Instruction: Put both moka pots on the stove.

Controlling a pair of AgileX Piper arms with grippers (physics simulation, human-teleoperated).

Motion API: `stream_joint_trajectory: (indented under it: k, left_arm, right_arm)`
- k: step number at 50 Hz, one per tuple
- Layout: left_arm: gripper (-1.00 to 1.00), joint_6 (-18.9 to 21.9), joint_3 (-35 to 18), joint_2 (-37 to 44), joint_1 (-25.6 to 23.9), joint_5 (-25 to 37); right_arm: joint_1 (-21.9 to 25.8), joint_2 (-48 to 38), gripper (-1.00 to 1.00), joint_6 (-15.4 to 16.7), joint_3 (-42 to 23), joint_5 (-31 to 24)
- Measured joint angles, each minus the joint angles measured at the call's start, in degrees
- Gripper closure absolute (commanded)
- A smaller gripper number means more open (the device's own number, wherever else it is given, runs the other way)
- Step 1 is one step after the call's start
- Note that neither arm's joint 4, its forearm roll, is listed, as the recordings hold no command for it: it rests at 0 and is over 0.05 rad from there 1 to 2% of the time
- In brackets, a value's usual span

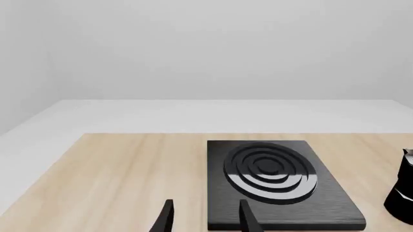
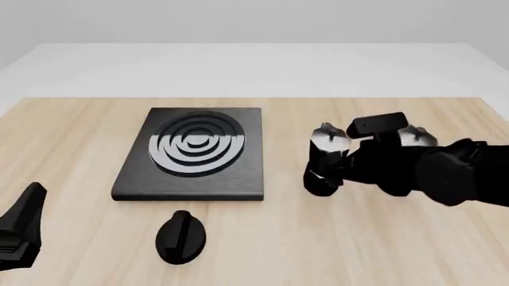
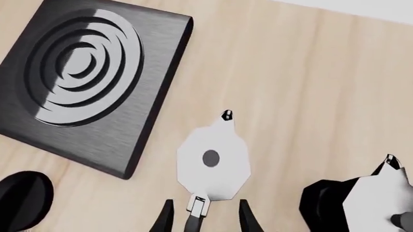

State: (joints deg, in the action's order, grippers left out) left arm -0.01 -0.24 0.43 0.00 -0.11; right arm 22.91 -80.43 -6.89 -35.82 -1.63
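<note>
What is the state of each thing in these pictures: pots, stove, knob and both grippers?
Near pot: upright on the table, lid shut, off the stove, handle between the right jaws.
Far pot: on the table, off the stove.
Stove: flat on the table, nothing on it.
Knob: lying on the table before the stove.
Right gripper: open, not yet closed.
Left gripper: open, empty.

A flat oval black knob [image 2: 181, 236] lies on the light wood table [image 2: 71, 143] toward six o'clock in the front view. White floor [image 2: 238, 65] lies beyond at twelve.
</note>
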Motion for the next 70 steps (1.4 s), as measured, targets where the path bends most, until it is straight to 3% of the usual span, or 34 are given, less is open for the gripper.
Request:
stream_joint_trajectory:
  k: [10, 11, 22, 41, 57, 70]
  left_arm:
    - [-1.00, 0.00, 0.00, 0.00, 0.00, 0.00]
    - [-1.00, 0.00, 0.00, 0.00, 0.00, 0.00]
    - [-1.00, 0.00, 0.00, 0.00, 0.00, 0.00]
    - [-1.00, 0.00, 0.00, 0.00, 0.00, 0.00]
    - [-1.00, 0.00, 0.00, 0.00, 0.00, 0.00]
    - [-1.00, 0.00, 0.00, 0.00, 0.00, 0.00]
  right_arm:
    - [0.35, -0.96, -1.00, -0.40, 0.42, 0.74]
    - [0.37, -1.02, 1.00, -0.41, 0.47, 0.81]
    - [0.26, -0.12, 1.00, 1.41, 1.49, 1.50]
    - [2.77, 6.17, 1.00, 7.45, 3.30, 2.78]
    - [4.17, 8.96, 1.00, 10.70, 0.14, 3.04]
    - [5.64, 9.71, 1.00, 11.49, -2.78, 5.53]
